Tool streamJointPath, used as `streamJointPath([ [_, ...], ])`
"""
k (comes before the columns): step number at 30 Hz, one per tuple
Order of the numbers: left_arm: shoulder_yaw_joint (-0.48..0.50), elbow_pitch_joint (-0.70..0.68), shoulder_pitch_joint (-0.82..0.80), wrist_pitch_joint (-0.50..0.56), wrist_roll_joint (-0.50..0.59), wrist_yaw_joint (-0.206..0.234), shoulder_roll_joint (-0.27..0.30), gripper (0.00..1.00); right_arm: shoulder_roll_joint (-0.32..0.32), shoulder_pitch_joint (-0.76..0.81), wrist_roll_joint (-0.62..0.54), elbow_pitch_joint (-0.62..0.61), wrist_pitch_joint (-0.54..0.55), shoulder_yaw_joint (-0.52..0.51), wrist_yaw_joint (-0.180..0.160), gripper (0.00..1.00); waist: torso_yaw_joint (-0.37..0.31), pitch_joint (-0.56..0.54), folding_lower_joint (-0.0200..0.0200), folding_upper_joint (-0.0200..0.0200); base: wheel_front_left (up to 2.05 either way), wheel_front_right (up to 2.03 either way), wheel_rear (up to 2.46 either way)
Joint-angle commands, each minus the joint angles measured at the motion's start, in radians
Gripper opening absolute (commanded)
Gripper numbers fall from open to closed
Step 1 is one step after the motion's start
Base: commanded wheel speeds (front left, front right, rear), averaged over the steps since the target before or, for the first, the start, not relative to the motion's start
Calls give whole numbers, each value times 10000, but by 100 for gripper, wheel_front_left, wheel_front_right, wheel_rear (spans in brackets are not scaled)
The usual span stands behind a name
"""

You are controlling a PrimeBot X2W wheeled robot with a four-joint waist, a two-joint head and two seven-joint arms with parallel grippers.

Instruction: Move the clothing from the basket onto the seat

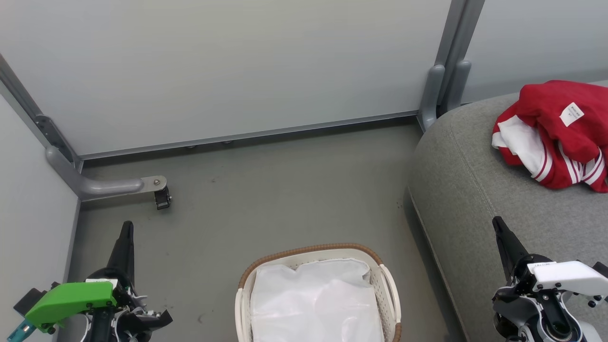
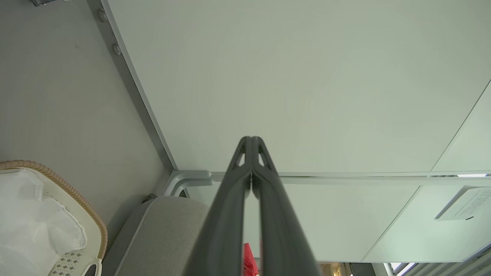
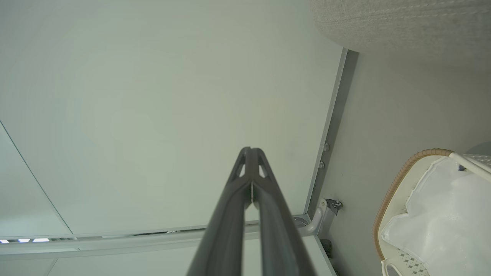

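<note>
We see the clothing (image 1: 555, 137) lying in a red and white heap on the seat (image 1: 465, 190), at the far right of the head view and cut off by the frame's edge. What shows of the heap runs longer across the seat than front to back. Its white panel points left towards the seat's rounded corner, its striped trim lies along the near edge, and a small white label (image 1: 571, 114) faces up. The basket (image 1: 313, 251) stands on the floor (image 1: 266, 199) just left of the seat, and in it we see a white sheet (image 1: 316, 304). Its near end is cut off, so we cannot tell its long axis. The left gripper (image 1: 127, 224) hangs over the floor left of the basket, and the right gripper (image 1: 496, 219) over the seat's front, well apart from the clothing. Both point away from us towards the wall (image 1: 228, 66). In each wrist view we see the fingers pressed together at the tips with nothing between them.
</note>
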Motion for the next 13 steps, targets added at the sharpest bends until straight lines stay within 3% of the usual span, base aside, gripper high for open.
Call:
streamJointPath([
  [1,29,-20,-105,46,-31,-62,27,0,-56,-88,34,-27,28,-21,0,0,0,0,0,37,0,0,0],
  [13,30,-21,-105,48,-29,-62,25,0,-56,-88,34,-27,27,-21,0,0,0,0,0,37,0,0,0],
])
